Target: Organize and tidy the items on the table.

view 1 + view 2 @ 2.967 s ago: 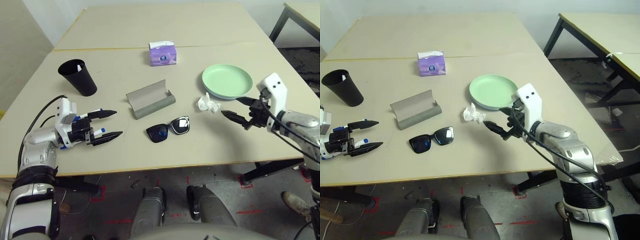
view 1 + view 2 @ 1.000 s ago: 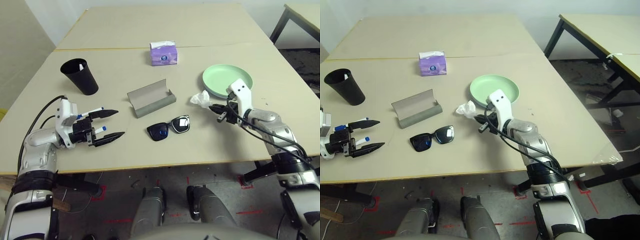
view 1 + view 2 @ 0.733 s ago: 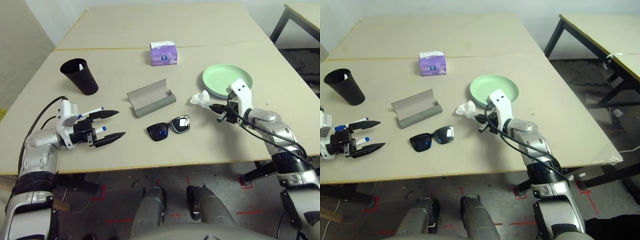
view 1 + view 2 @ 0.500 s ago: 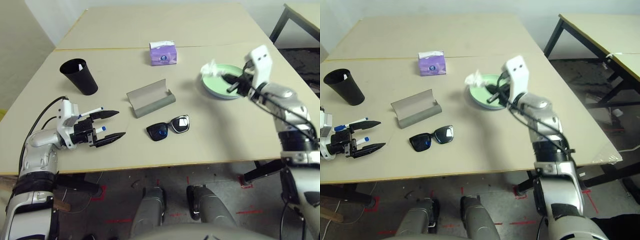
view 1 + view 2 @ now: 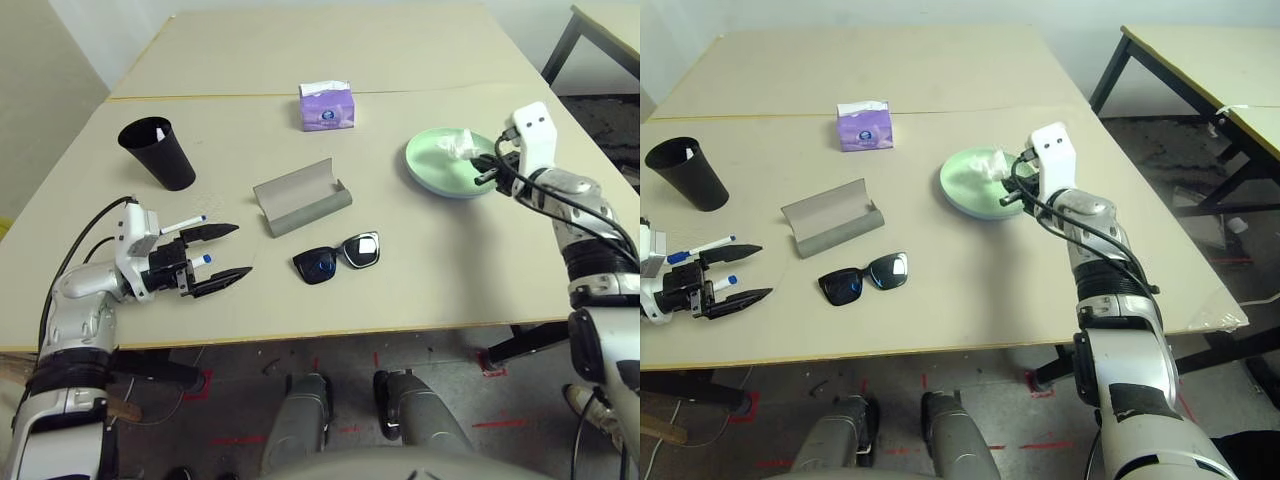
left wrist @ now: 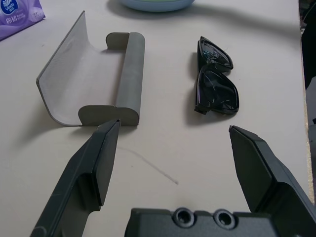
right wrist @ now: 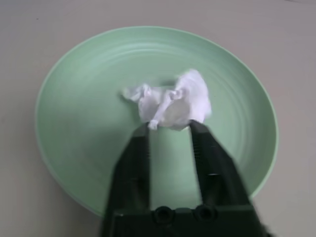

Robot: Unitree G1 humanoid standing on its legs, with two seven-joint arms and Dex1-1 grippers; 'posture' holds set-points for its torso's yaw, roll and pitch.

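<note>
Right pincer (image 7: 169, 129) has carried tissue (image 7: 170, 102) over green plate (image 7: 74, 148).

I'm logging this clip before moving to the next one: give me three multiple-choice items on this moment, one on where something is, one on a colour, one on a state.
1. Where is the crumpled white tissue?
A. Over the green plate
B. Beside the sunglasses
C. In the black cup

2. What colour is the tissue box?
A. Yellow
B. Purple
C. Red

3. How is the grey glasses case?
A. Shut flat
B. Lying open with nothing in it
C. Open with the sunglasses inside

Key: 1 A, the right wrist view shows the tissue held over the plate, in the tips of the right gripper. 2 B, the box at the far middle of the table is purple with white paper on top. 3 B, its lid stands up, the tray is bare, and the black sunglasses lie on the table beside it.
</note>
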